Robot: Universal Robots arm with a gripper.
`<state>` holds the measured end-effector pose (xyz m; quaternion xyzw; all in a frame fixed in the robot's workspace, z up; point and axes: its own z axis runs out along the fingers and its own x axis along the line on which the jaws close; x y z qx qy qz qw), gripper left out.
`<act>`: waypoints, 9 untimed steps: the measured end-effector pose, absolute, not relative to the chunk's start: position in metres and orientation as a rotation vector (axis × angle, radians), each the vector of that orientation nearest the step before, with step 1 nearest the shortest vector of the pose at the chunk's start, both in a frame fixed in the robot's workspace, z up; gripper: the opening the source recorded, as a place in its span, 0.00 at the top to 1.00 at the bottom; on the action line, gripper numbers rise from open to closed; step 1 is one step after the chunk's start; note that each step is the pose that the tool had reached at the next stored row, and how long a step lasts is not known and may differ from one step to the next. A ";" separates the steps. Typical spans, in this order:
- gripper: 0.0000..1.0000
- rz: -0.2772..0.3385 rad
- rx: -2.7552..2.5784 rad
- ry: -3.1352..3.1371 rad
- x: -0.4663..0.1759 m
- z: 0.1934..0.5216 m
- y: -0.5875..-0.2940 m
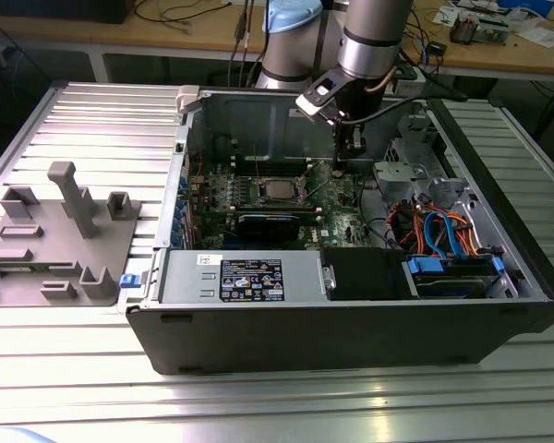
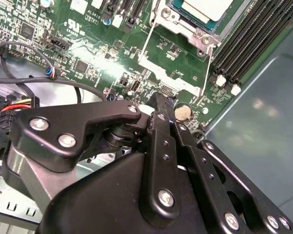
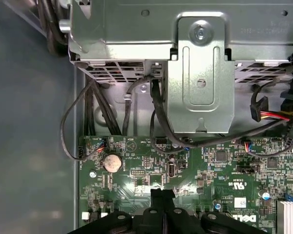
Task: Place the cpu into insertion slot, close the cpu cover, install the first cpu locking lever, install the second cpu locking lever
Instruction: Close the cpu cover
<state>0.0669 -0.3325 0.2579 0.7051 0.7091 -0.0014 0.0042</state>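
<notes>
Now: my gripper [image 2: 158,101] closed, fingertips together, nothing seen between them, low over green board [image 2: 88,44]. cpu [image 2: 205,7] seated in insertion slot [image 2: 203,38], ahead of my fingertips, apart from them. Wire lever [image 2: 147,41] beside slot, nearer me. Judged: lever thin, springy, slippery, best taken near free end. cpu light, fragile.
</notes>
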 end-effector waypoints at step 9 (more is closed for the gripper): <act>0.89 -0.006 2.210 2.223 0.062 0.250 -0.333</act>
